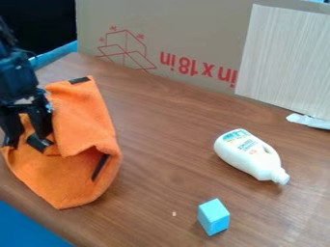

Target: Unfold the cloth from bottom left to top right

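The orange cloth (84, 118) lies on the wooden table (161, 173), left of the white bottle (245, 152) and well apart from it. It is rumpled and partly doubled over, its lower end spread toward the near side and a creased flap lying across the middle. A black strip (101, 167) shows in the fold that faces the bottle, and another black patch (79, 80) marks the far corner.

The gripper (24, 144) hangs over the cloth's edge farthest from the bottle, its fingers parted, with orange fabric visible between them; it does not look clenched on anything. That spot suits the task: from there it could pinch the folded layer and carry it up and over toward the bottle's far side. The job seems unfinished, since the layers are bunched. The next move probably calls for closing on the top layer alone; catching both would drag the whole cloth, and soft fabric may slip or fold back.

The bottle lies on its side, and a light blue block (213, 217) sits nearer the camera than the bottle, slightly to its left. Both are apart from the cloth, which probably leaves them undisturbed by a modest sweep.
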`<state>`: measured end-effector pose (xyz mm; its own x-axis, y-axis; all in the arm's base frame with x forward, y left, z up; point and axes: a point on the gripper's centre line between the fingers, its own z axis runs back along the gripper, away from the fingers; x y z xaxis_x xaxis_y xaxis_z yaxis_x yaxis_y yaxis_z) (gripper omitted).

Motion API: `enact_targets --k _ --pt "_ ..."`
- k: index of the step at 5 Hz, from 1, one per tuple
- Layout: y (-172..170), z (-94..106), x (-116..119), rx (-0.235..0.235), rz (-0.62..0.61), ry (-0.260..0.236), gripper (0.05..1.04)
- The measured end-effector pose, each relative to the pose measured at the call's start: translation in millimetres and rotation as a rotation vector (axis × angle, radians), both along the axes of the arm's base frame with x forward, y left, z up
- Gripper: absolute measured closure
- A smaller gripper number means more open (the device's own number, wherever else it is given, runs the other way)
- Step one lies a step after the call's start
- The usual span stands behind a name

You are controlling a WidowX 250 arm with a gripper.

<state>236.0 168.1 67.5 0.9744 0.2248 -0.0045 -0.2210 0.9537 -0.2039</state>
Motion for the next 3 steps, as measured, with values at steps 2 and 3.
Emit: enact_targets --k 2,3 --pt "-4.5 -12.9 8.7 0.023 0.013 0.045 0.084" --pt "-5.1 -14.1 10.9 0.040 0.017 0.055 0.131"
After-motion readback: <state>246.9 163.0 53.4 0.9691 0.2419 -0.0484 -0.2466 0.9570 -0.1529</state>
